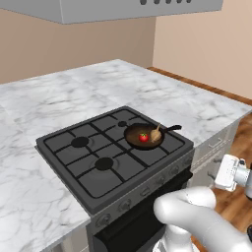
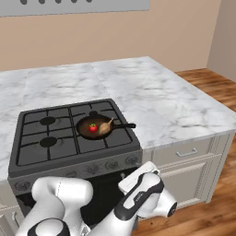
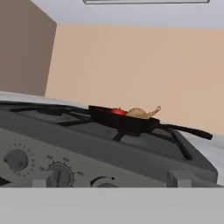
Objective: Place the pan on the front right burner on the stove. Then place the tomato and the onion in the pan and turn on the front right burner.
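Our end effector [image 3: 109,178] stands wide open and empty before the stove [image 3: 131,151] knobs; we see the tomato [image 1: 143,138] and onion [image 1: 155,134] in the pan [image 1: 140,142].

My arm [image 2: 138,198] is folded low in front of the stove [image 2: 73,133]. The pan [image 2: 96,126] sits on the front right burner, up and away from me, with its handle pointing right. The tomato [image 2: 93,127] and the onion [image 2: 106,125] lie side by side inside it.
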Controlling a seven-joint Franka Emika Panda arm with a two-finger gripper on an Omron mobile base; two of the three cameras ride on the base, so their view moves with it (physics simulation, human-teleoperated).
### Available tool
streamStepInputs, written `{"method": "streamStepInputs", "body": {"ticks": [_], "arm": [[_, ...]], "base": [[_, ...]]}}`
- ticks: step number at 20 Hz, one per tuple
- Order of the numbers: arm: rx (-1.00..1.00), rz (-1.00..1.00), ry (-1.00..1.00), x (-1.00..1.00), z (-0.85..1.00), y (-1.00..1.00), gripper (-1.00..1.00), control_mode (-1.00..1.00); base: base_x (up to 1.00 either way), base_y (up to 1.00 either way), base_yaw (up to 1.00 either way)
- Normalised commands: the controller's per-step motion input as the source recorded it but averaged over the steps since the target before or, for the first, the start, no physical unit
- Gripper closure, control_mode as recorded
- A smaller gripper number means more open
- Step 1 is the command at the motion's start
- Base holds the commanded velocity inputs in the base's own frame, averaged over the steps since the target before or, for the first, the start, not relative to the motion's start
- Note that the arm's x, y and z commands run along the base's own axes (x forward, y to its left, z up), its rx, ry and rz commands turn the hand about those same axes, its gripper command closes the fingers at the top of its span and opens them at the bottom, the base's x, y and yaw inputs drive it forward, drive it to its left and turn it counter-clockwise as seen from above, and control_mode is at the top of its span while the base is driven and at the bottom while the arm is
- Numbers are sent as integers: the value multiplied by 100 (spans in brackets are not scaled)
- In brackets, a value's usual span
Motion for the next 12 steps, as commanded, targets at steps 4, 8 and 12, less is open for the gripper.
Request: {"method": "streamStepInputs", "body": {"ticks": [4, 8, 12], "arm": [[0, -1, 0, 15, -11, 4, -100, -100], [0, 0, 0, 17, -9, 1, -100, -100], [0, 0, 0, 17, -14, 0, -100, -100]], "base": [[0, 0, 0], [0, 0, 0], [0, 0, 0]]}}
